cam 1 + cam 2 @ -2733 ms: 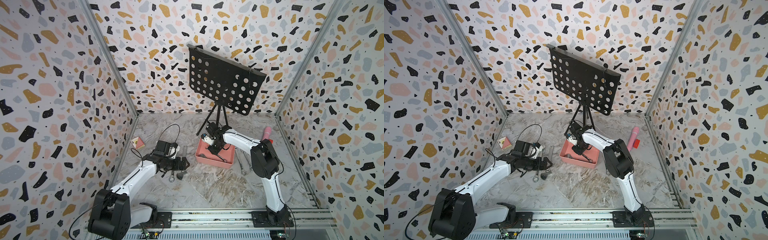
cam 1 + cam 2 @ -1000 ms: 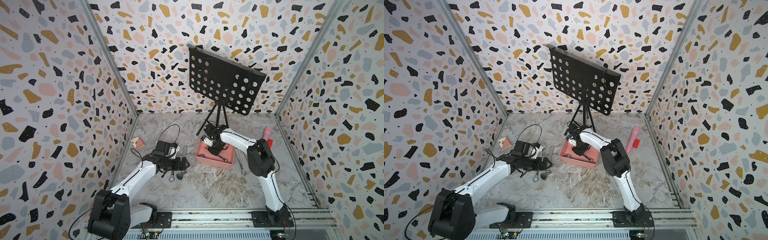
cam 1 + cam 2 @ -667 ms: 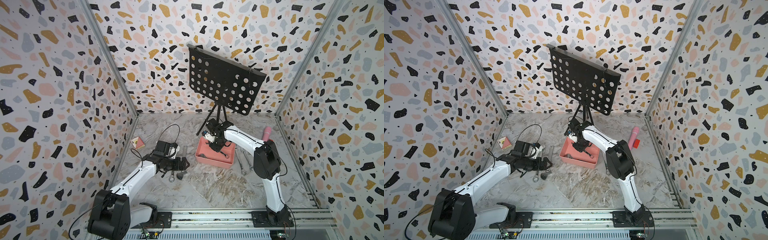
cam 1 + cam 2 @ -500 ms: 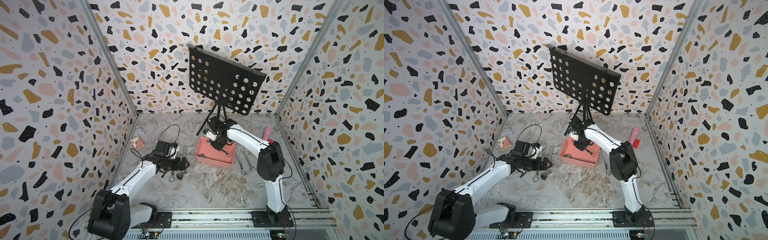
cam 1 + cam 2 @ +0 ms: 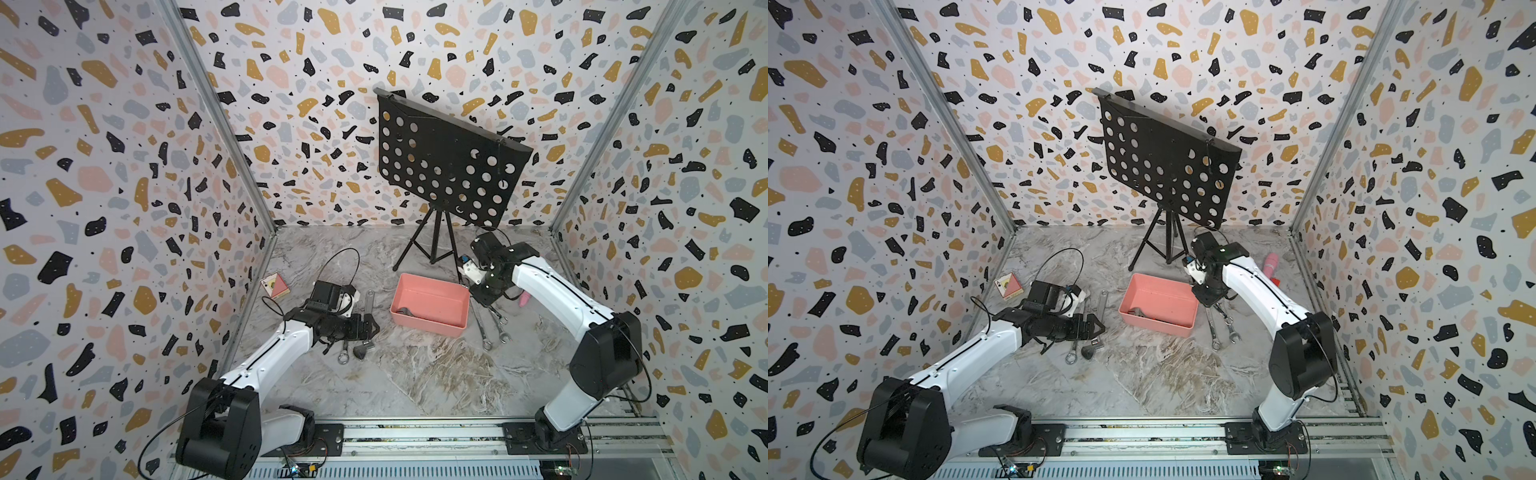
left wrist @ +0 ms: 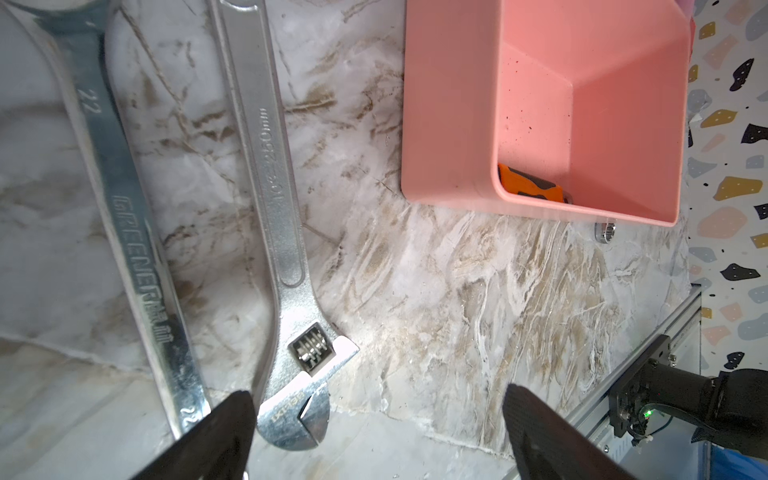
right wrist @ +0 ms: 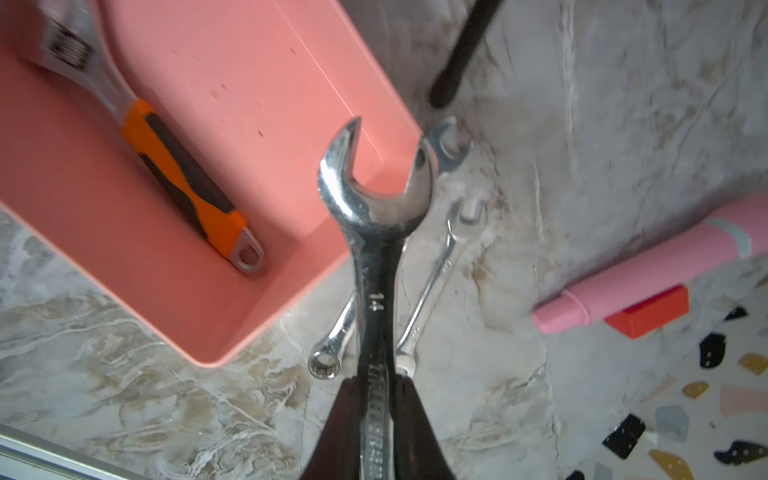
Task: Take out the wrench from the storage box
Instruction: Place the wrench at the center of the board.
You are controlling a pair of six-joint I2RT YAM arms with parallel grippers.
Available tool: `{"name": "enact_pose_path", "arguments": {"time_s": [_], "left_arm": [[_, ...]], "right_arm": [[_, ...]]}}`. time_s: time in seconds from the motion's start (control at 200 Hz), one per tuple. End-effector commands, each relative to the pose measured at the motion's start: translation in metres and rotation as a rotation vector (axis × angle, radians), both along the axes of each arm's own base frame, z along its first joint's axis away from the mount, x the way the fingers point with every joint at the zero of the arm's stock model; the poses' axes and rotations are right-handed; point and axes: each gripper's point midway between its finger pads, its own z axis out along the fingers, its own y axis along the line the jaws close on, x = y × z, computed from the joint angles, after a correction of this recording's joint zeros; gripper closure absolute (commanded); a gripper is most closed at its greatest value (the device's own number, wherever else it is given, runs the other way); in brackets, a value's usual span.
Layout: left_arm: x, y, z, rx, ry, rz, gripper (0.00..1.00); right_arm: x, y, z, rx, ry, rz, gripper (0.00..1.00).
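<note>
Right end effector (image 7: 376, 384) clamps wrench (image 7: 374, 232) — just beside storage box (image 7: 104, 216).

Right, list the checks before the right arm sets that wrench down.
1. Grip: right pincer shut on the silver open-ended steel wrench marked 14: ok.
2. Wrench outside the salmon-pink plastic storage tray: cannot tell; its head overlaps the tray's corner in the wrist view.
3. Drop spot free: not ok; two slim silver wrenches lie on the marble-patterned tabletop below.
4. Tray emptied: not ok; an orange-handled adjustable wrench lies inside.
5. Left pincer open, apart from tray: ok.
</note>
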Motion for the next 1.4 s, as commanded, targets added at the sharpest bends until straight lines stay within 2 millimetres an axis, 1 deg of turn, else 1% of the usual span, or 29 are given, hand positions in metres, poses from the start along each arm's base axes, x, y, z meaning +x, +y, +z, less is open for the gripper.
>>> {"name": "enact_pose_path", "arguments": {"time_s": [0.0,0.07,0.345,0.4,0.546,0.671,0.771,0.891,0.991,1.076,1.176,1.271,1.342,1.392], "left_arm": [[0.006,-0.004,0.011,-0.024,-0.018,-0.001,0.04],[0.006,-0.004,0.011,-0.027,-0.014,0.002,0.04],[0.008,-0.004,0.019,-0.035,-0.031,0.017,0.04],[0.008,-0.004,0.019,-0.036,-0.032,0.018,0.04],[0.006,-0.004,0.017,-0.035,-0.025,0.021,0.04],[0.006,-0.004,0.019,-0.035,-0.033,0.021,0.04],[0.005,-0.004,0.017,-0.035,-0.024,0.020,0.04],[0.006,-0.004,0.017,-0.034,-0.023,0.022,0.04],[0.005,-0.004,0.015,-0.035,-0.018,0.019,0.04],[0.005,-0.006,0.013,-0.032,-0.009,0.011,0.04],[0.007,-0.007,0.015,-0.033,-0.014,0.008,0.04],[0.006,-0.006,0.014,-0.031,-0.016,0.005,0.04],[0.005,-0.007,0.012,-0.029,-0.010,0.000,0.04],[0.004,-0.007,0.010,-0.029,-0.003,-0.001,0.04]], "right_arm": [[-0.004,-0.032,-0.006,0.026,0.012,-0.107,1.00],[0.001,-0.048,-0.020,0.036,0.013,-0.169,1.00],[0.017,-0.078,-0.078,0.057,0.073,-0.276,0.98],[0.019,-0.083,-0.086,0.063,0.092,-0.293,0.98],[0.025,-0.088,-0.096,0.056,0.101,-0.311,0.96],[0.034,-0.090,-0.095,0.076,0.087,-0.329,0.93],[0.042,-0.090,-0.090,0.082,0.065,-0.331,0.84],[0.046,-0.100,-0.085,0.048,0.035,-0.313,0.71],[0.049,-0.111,-0.087,0.045,0.025,-0.306,0.62],[0.049,-0.116,-0.095,0.031,0.044,-0.282,0.61],[0.048,-0.125,-0.106,0.024,0.062,-0.290,0.61],[0.055,-0.130,-0.105,0.039,0.033,-0.296,0.61],[0.059,-0.128,-0.104,0.058,0.017,-0.283,0.60],[0.061,-0.127,-0.108,0.060,0.018,-0.278,0.60]]}}
